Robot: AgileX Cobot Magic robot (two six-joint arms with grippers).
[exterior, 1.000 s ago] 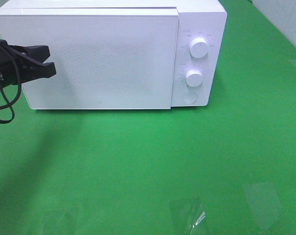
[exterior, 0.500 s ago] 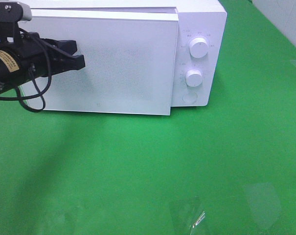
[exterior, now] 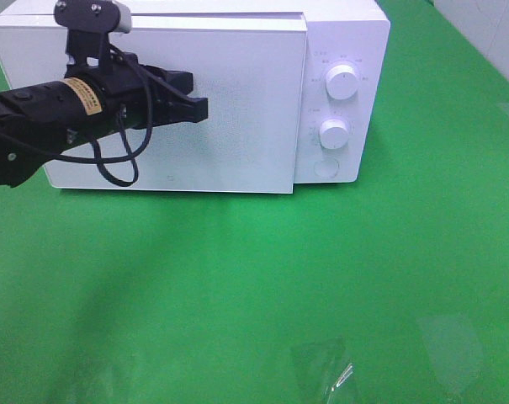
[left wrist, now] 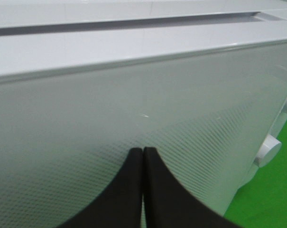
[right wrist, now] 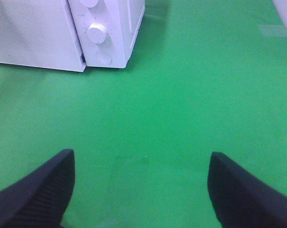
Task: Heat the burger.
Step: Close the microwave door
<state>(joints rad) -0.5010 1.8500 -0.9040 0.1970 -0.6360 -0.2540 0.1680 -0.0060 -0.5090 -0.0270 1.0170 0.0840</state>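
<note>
Microwave (exterior: 237, 151) sits at the desk's (exterior: 262, 269) far edge, left of centre, door facing the front edge. A thin dark gap runs along the door's top edge; can't tell if it's latched. Two knobs (exterior: 343, 82) and a round button (exterior: 326, 168) are on the panel at the right end. Left gripper (exterior: 200, 103) is in front of the door's upper left half, jaws pressed together, nothing between them. Tips are close to the door mesh; can't tell if they touch. Right gripper (right wrist: 141, 190) is over bare desk toward the front edge, jaws spread wide, empty. Burger: not in any view, can't tell where.
</note>
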